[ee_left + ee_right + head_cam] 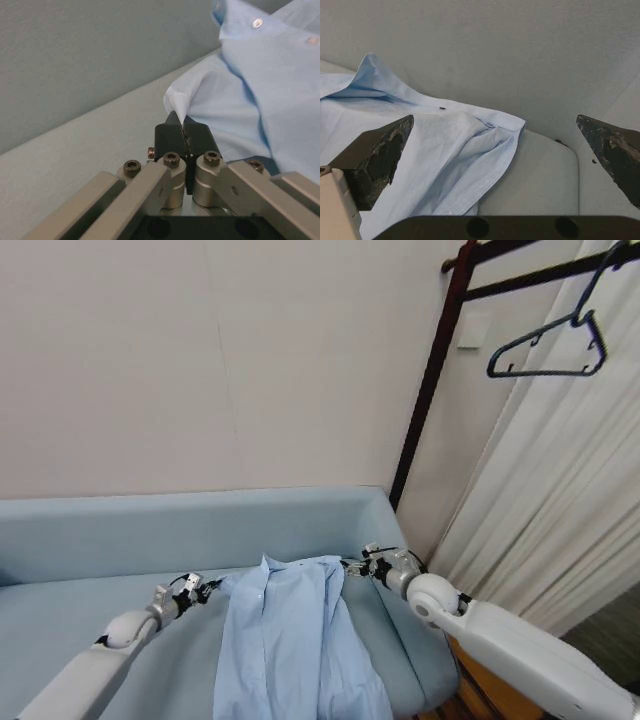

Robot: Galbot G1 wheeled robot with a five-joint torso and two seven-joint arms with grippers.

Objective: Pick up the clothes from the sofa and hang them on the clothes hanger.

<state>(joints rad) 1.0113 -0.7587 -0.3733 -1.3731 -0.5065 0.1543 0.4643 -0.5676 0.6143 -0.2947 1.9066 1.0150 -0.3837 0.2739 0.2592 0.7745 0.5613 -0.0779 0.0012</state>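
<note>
A light blue shirt lies spread on the pale blue sofa, collar toward the backrest. My left gripper is at the shirt's left shoulder and is shut on a pinch of its fabric. My right gripper hovers at the shirt's right shoulder with its fingers wide open on either side of the cloth. A dark blue hanger hangs on the dark wooden rack at the upper right.
A white curtain hangs to the right of the sofa, behind the rack post. The sofa's right armrest is close below my right arm. A beige wall rises behind the sofa.
</note>
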